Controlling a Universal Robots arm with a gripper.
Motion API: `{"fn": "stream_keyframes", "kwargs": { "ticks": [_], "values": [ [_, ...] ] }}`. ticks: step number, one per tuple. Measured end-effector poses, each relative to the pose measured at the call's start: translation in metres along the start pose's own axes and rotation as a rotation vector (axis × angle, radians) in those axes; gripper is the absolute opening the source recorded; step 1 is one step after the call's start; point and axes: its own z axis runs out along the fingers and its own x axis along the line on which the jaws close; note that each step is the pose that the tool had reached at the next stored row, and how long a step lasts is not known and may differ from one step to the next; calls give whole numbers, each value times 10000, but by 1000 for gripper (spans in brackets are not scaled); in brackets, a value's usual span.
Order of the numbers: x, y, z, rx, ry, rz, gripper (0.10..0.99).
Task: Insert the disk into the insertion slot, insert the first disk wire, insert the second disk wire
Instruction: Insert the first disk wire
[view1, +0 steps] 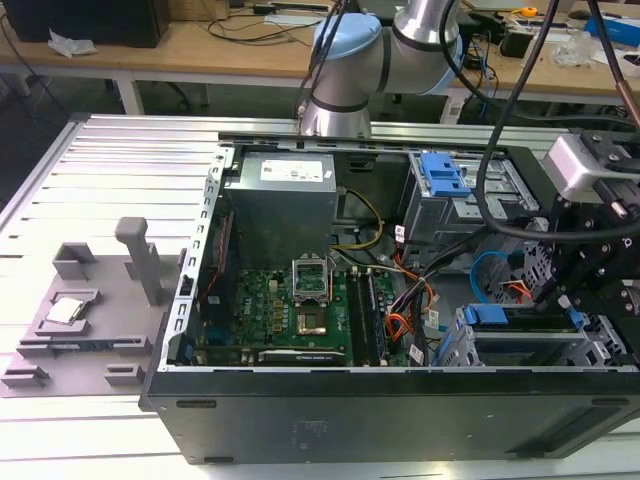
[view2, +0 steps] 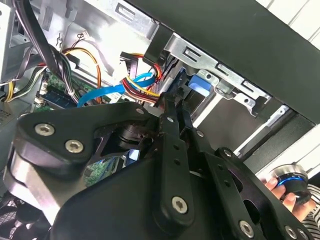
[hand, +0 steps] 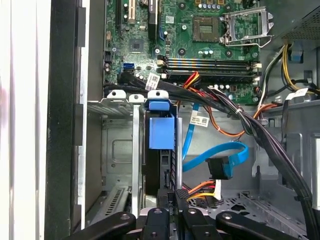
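While the disk (hand: 161, 134) sits home in the insertion slot (view1: 455, 345) at the exterior view's lower right, we see the gripper (hand: 172, 197) pinched on the first disk wire (hand: 202, 189), whose plug, we judge, needs squaring to the disk's rear edge.
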Motion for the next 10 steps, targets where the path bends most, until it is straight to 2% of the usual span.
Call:
{"fn": "stream_keyframes", "kwargs": {
  "ticks": [7, 8, 9, 10],
  "values": [
    [0, -2, 22, -1, 11, -1, 180],
    [0, -1, 12, -1, 26, 0, 247],
    [-1, 0, -15, 0, 24, 1, 247],
    [-4, 5, -93, 1, 27, 1, 247]
  ]
}}
